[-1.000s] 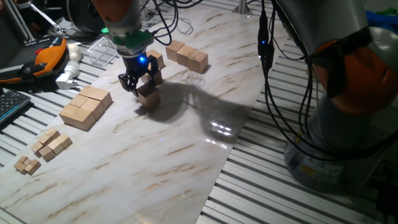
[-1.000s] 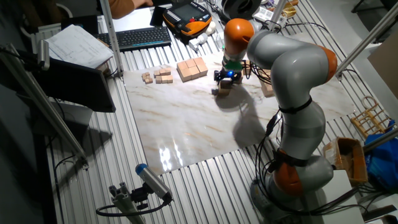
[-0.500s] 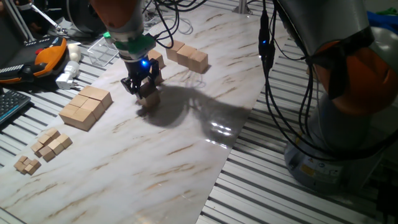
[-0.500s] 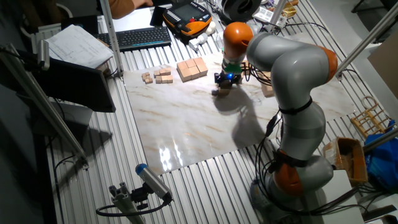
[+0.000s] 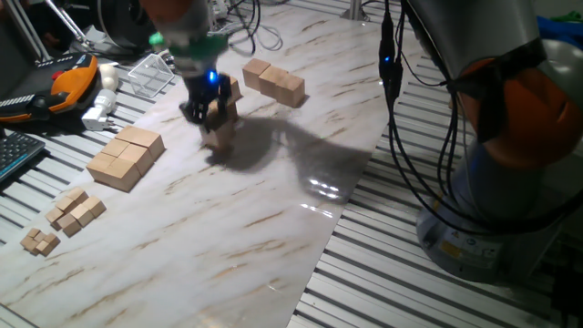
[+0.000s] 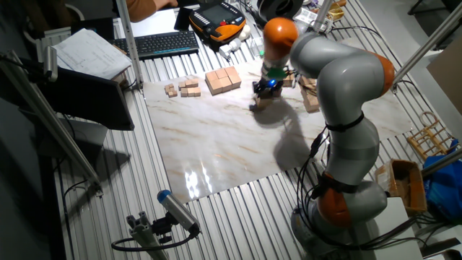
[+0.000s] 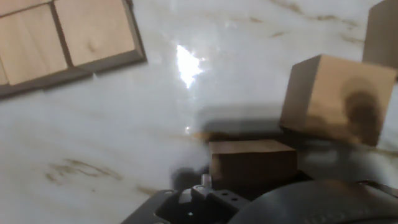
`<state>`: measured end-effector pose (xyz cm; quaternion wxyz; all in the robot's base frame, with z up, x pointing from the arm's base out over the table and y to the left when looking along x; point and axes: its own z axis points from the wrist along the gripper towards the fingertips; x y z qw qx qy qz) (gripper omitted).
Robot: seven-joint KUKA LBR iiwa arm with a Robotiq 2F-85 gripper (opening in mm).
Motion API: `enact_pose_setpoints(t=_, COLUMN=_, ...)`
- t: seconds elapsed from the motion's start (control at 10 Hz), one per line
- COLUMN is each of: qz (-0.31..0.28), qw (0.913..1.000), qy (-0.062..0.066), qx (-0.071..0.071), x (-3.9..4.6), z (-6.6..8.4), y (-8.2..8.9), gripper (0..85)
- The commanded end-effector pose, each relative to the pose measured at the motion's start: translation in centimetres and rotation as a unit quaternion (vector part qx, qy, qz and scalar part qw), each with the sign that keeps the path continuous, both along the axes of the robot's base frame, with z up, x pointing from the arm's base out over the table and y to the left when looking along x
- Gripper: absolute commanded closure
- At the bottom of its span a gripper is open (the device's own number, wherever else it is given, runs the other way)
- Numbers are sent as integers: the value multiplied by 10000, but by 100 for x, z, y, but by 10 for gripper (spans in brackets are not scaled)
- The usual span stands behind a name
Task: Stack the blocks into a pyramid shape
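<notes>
One fixed view: arm comes down from top left, wrist near vertical, blurred with motion. Gripper [image 5: 208, 111] points down at the marble tabletop [image 5: 273, 200], blue light lit on its body. A block [image 5: 219, 133] sits between the fingertips and seems gripped, its base at or just off the surface; blur hides any gap. Another block [image 5: 228, 89] just behind the gripper. A row of blocks [image 5: 275, 81] lies farther back right. Wooden blocks packed together to the left; tiny cubes [image 5: 66, 214] near the left edge.

The other fixed view: arm [image 6: 339, 94] arches over from its base at lower right, orange wrist joint above the gripper [image 6: 268, 88]. Block [image 6: 258, 102] directly beneath the fingers, small and dim. Packed blocks just left of it.

Hand view: camera looks along the fingers to the tabletop [image 7: 155, 112]. Held block [image 7: 252, 163] fills lower centre, close to the gripper housing; fingers only partly in sight, so opening cannot be judged here. Second block [image 7: 336, 99] tilted at right. Packed blocks at top left.
</notes>
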<state>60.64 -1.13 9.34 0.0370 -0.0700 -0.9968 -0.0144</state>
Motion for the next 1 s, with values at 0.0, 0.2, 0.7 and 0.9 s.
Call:
enact_pose_setpoints(t=0.0, qz=-6, qw=9999, qy=85, qx=104, x=-18, z=205, y=-85, gripper=850)
enact_pose_setpoints(t=0.2, qz=4, qw=9999, qy=-39, qx=-163, x=-115, z=378, y=-174, gripper=850)
enact_pose_setpoints(t=0.7, qz=267, qw=9993, qy=203, qx=-177, x=-101, z=705, y=-631, gripper=850)
enact_pose_setpoints(t=0.9, qz=243, qw=9992, qy=212, qx=-225, x=-95, z=776, y=-857, gripper=850)
